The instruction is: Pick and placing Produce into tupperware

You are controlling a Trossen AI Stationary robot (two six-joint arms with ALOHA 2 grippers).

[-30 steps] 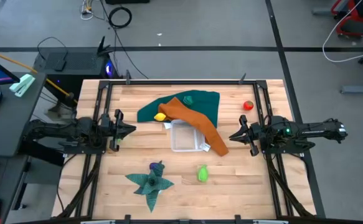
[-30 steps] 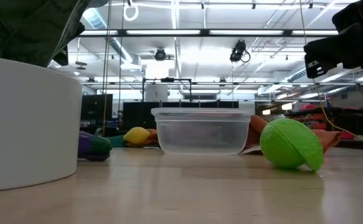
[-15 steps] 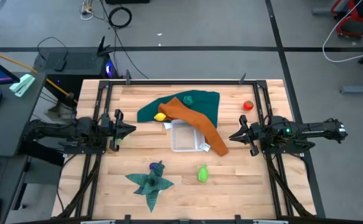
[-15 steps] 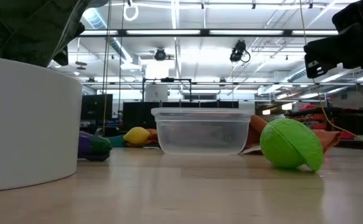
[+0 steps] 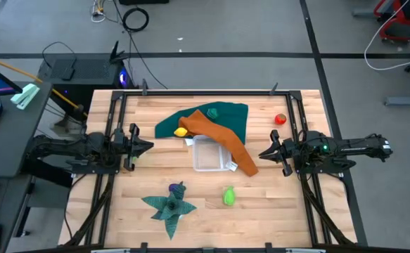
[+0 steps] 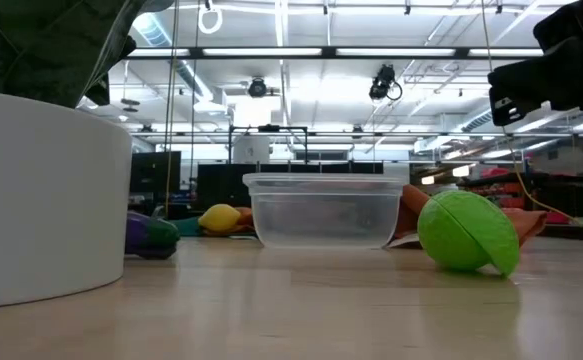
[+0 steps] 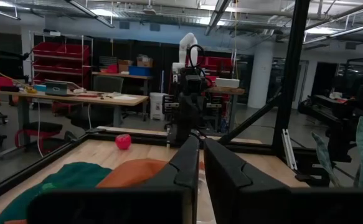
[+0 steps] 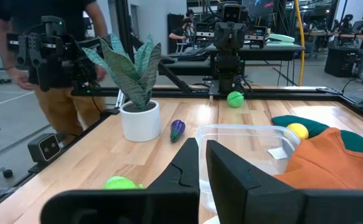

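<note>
Clear plastic, the tupperware (image 5: 210, 154) is sitting at the centre of the wooden tabletop (image 5: 261, 211), empty and waiting; the produce is lying scattered round it: a yellow piece (image 5: 181, 131) at 11 o'clock, a red one (image 5: 280, 119) at 2, a light green one (image 5: 228, 196) at 5, a purple one (image 5: 174, 187) at 7. The left hand (image 5: 145, 147) is hovering at 9 o'clock and the right hand (image 5: 264, 153) at 3, both narrow and holding nothing, seemingly poised to start; nothing is differing from a second ago.
</note>
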